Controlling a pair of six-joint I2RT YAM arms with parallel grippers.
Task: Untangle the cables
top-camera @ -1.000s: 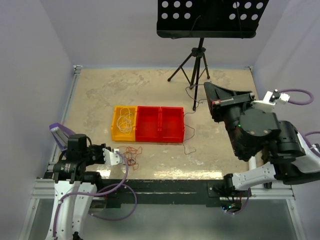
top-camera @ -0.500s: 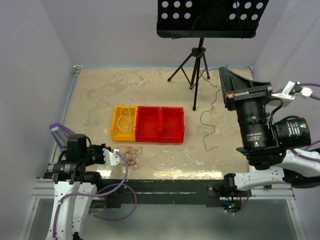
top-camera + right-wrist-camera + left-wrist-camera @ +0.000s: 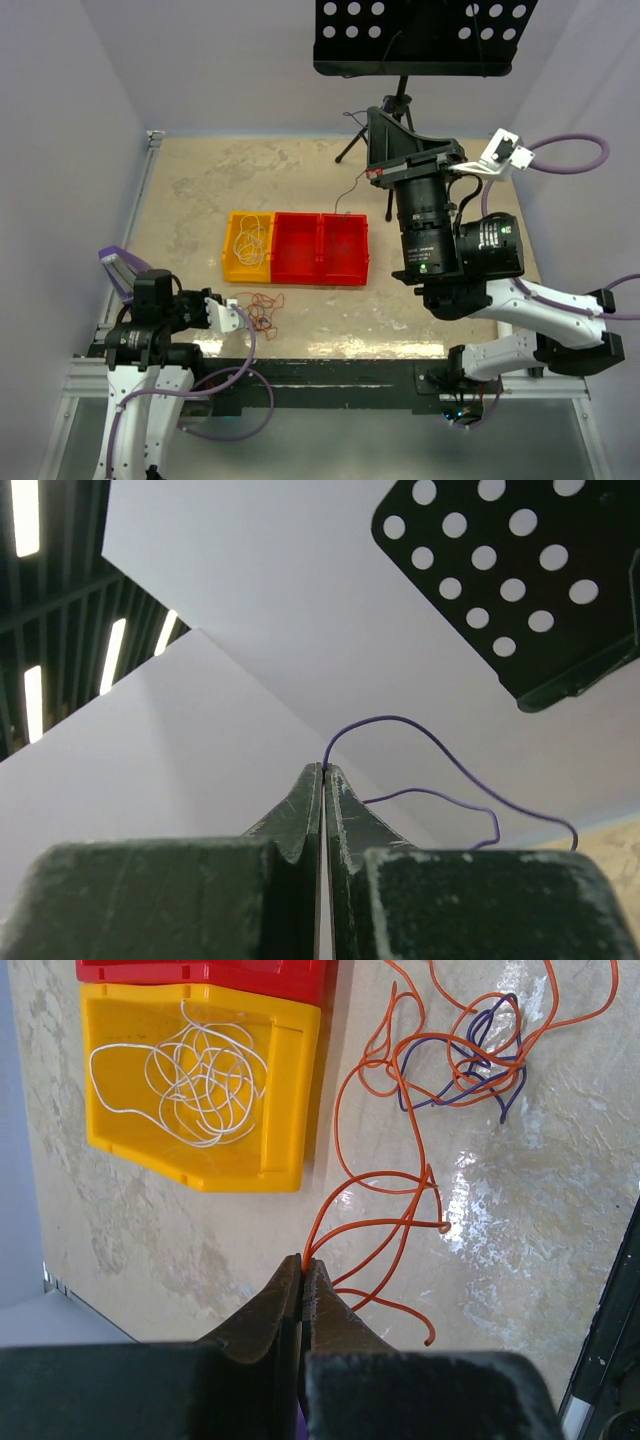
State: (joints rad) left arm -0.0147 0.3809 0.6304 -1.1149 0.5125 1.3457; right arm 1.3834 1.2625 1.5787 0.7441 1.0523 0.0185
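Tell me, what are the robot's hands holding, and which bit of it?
The left gripper pinches the orange cable at a bend. The right gripper pinches a thin purple cable somewhere along its length.

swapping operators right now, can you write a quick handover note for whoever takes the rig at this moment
Left gripper: jaws shut on the orange wire, low over the table at its front left.
Right gripper: jaws shut on a thin purple wire, raised high towards the music stand; the wire dangles apart from the pile.
Done: the white wire lies alone in the yellow bin.
Left: the orange wire runs into a tangle with purple loops on the table. Separate those and set down the lifted wire.
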